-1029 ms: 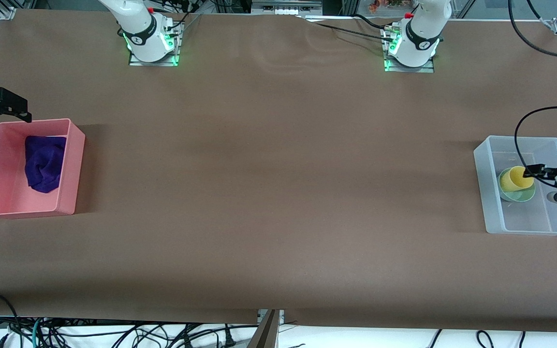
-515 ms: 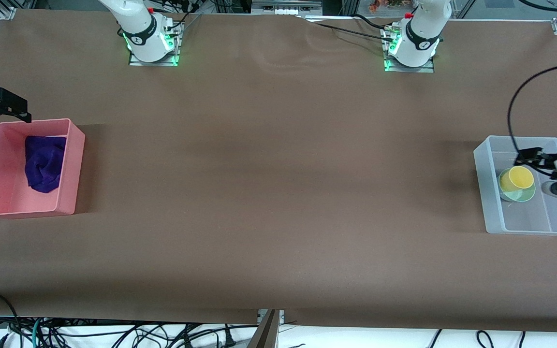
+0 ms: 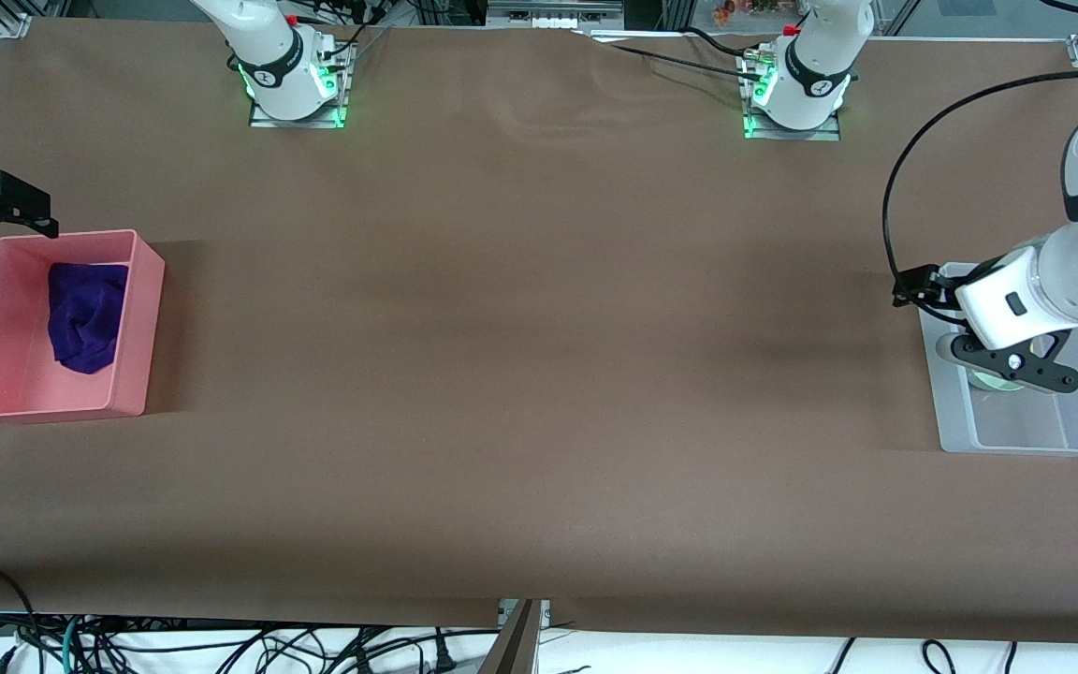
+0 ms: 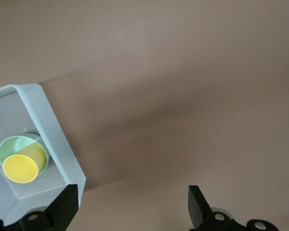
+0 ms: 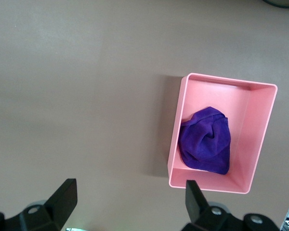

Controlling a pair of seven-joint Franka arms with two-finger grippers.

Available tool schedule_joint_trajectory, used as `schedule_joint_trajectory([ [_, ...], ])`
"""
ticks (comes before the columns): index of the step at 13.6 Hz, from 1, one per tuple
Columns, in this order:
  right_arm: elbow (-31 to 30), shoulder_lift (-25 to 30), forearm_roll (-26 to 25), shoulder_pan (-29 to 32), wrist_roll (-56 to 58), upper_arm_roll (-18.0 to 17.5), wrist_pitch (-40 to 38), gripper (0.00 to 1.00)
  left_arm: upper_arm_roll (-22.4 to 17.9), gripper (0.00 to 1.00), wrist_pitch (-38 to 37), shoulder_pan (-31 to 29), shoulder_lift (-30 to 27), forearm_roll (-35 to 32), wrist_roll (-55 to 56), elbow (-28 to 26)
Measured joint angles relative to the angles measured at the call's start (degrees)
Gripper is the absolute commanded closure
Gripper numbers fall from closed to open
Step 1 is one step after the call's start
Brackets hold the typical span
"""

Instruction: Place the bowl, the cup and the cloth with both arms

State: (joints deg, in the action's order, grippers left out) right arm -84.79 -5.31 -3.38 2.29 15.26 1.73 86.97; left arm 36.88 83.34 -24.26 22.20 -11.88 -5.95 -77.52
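Tabletop [image 3: 539, 374] is plain brown, and we see loose cables [image 3: 221, 651] hanging past its near edge. Pink bin [image 3: 132, 318] sits by the right arm's end, the cloth [image 3: 85, 316] bunched inside it. Right gripper [image 3: 10, 208] hangs over that bin's corner farthest from the front camera, fingers spread, holding nothing. Clear bin [image 4: 53, 144] sits by the left arm's end; in it the cup [image 4: 23, 165] stands inside the bowl [image 4: 12, 144]. Left gripper [image 3: 918, 285] hovers over that bin's rim, jaws released, empty.

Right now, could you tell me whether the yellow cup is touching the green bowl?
Touching. The left wrist view shows the cup sitting inside the bowl, leaning against its rim, within the clear bin.
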Motion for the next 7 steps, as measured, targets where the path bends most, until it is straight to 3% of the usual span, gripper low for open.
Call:
schedule_joint_trajectory([
  [3, 0.0, 0.0, 0.0, 0.1, 0.0, 0.2, 0.0, 0.01, -12.6, 0.0, -0.9, 10.7, -6.4, 8.1, 2.0, -1.1],
  [7, 0.0, 0.0, 0.0, 0.1, 0.0, 0.2, 0.0, 0.01, -27.9, 0.0, 4.0, 20.6, -16.7, 13.0, 3.7, -10.5],
])
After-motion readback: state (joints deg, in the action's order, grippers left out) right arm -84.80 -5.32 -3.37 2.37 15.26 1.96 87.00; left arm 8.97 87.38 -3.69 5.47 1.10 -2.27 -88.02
